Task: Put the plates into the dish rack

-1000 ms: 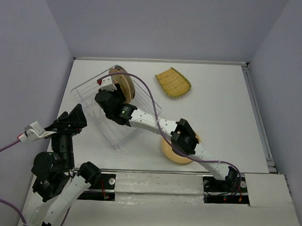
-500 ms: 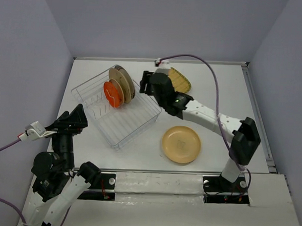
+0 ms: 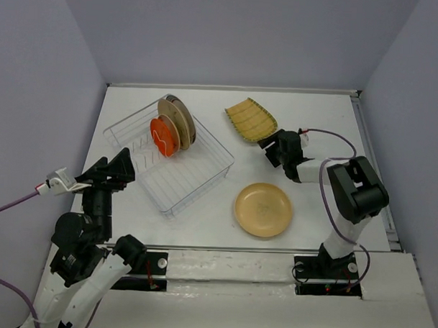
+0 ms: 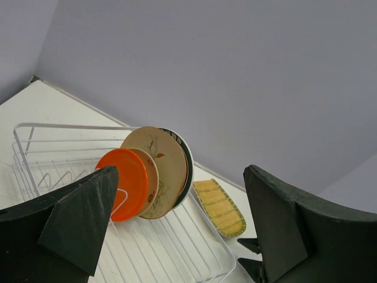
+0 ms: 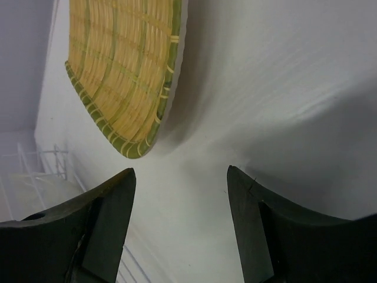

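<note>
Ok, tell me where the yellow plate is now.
In the top view the yellow plate lies on the table at the back, right of the dish rack, just beyond the open right gripper.

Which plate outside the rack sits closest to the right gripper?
The yellow ribbed plate, just ahead of the open right gripper. The tan round plate lies farther off, toward the front of the table.

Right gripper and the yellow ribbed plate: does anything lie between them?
No. In the right wrist view, only bare white table separates the open right gripper from the yellow plate.
</note>
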Available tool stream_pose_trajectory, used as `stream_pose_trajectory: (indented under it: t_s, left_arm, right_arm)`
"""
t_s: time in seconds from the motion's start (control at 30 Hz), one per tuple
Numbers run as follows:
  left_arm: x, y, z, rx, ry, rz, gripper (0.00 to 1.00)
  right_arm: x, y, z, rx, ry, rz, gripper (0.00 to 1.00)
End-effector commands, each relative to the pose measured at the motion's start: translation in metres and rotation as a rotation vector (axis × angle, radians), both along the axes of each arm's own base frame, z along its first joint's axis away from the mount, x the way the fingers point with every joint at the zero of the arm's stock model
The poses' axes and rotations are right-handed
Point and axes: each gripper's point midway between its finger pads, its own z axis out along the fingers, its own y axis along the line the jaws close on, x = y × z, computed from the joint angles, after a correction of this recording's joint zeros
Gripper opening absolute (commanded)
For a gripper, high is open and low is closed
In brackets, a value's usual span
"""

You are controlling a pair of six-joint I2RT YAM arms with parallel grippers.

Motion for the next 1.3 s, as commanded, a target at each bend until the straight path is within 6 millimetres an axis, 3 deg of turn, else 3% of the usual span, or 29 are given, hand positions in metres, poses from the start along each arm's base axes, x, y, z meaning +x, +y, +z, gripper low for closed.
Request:
stream_pose_trajectory:
  t_s: [0.0,0.07,0.1,0.2,0.23,0.3,0.33,0.37,0.43,0.47,0.53,0.57,0.63,0.67,0.7,0.73,0.77,0.93,0.97,1.03,1.07,1.13,1.17,1.27]
  left_arm:
    - [0.006,-0.004,0.007,0.005,-0.015,-0.002,0.99]
    - [0.008,-0.006,0.005,0.013,-0.005,-0.002,0.99]
    - [0.009,-0.008,0.005,0.015,-0.003,-0.004,0.99]
    - [0.013,-0.011,0.002,0.030,0.011,-0.008,0.99]
    - [0.014,-0.013,0.001,0.037,0.016,-0.012,0.99]
    - [0.016,-0.013,0.001,0.042,0.019,-0.012,0.99]
    - [0.016,-0.014,0.001,0.042,0.019,-0.015,0.99]
    - [0.017,-0.014,0.000,0.046,0.021,-0.014,0.99]
    - [0.018,-0.016,-0.001,0.053,0.025,-0.018,0.99]
    - [0.018,-0.016,-0.001,0.055,0.025,-0.019,0.99]
    - [0.019,-0.017,-0.001,0.059,0.027,-0.024,0.99]
    - [0.020,-0.020,-0.002,0.065,0.029,-0.032,0.99]
    - [0.021,-0.022,-0.002,0.073,0.030,-0.043,0.99]
    - [0.022,-0.025,-0.004,0.081,0.036,-0.050,0.99]
    - [0.022,-0.028,-0.003,0.089,0.035,-0.066,0.99]
    - [0.024,-0.031,-0.004,0.099,0.037,-0.078,0.99]
    - [0.024,-0.032,-0.004,0.112,0.037,-0.083,0.99]
    - [0.022,-0.044,0.005,0.145,-0.012,-0.147,0.99]
    - [0.021,-0.048,0.008,0.155,-0.027,-0.168,0.99]
    - [0.021,-0.054,0.009,0.170,-0.038,-0.197,0.99]
    - [0.022,-0.064,0.009,0.191,-0.045,-0.245,0.99]
    - [0.020,-0.080,0.013,0.218,-0.064,-0.327,0.99]
    - [0.023,-0.087,0.011,0.236,-0.052,-0.351,0.99]
    - [0.025,-0.106,0.011,0.273,-0.044,-0.436,0.99]
  right_arm:
    - [0.040,0.029,0.025,0.305,-0.131,-0.012,0.69]
    - [0.051,0.038,0.025,0.354,-0.161,0.001,0.70]
    - [0.056,0.036,0.006,0.376,-0.126,-0.019,0.70]
    - [0.071,0.046,0.003,0.426,-0.150,-0.011,0.63]
    - [0.074,0.043,-0.011,0.441,-0.121,-0.026,0.56]
    - [0.082,0.046,-0.012,0.449,-0.127,-0.029,0.45]
    - [0.082,0.046,-0.014,0.445,-0.126,-0.027,0.35]
    - [0.084,0.046,-0.012,0.437,-0.130,-0.026,0.18]
    - [0.084,0.036,-0.011,0.390,-0.141,-0.039,0.08]
    - [0.084,0.033,0.004,0.372,-0.168,-0.037,0.07]
    - [0.081,0.020,0.015,0.272,-0.200,-0.030,0.07]
    - [0.078,0.014,0.039,0.229,-0.231,-0.032,0.07]
    - [0.075,0.004,0.065,0.064,-0.287,0.009,0.07]
    - [0.070,-0.008,0.068,-0.016,-0.261,-0.008,0.07]
    - [0.063,-0.016,0.108,-0.104,-0.340,0.017,0.07]
    - [0.056,-0.021,0.118,-0.170,-0.339,0.040,0.07]
    - [0.047,-0.027,0.155,-0.263,-0.406,0.078,0.07]
    - [0.012,-0.021,0.226,-0.434,-0.429,0.302,0.07]
    - [-0.006,-0.018,0.246,-0.427,-0.427,0.362,0.07]
    - [-0.026,-0.008,0.266,-0.418,-0.450,0.464,0.07]
    - [-0.049,0.006,0.269,-0.385,-0.439,0.569,0.07]
    - [-0.069,0.021,0.287,-0.372,-0.474,0.690,0.07]
    - [-0.087,0.031,0.280,-0.341,-0.428,0.781,0.07]
    - [-0.114,0.042,0.273,-0.306,-0.389,0.911,0.07]
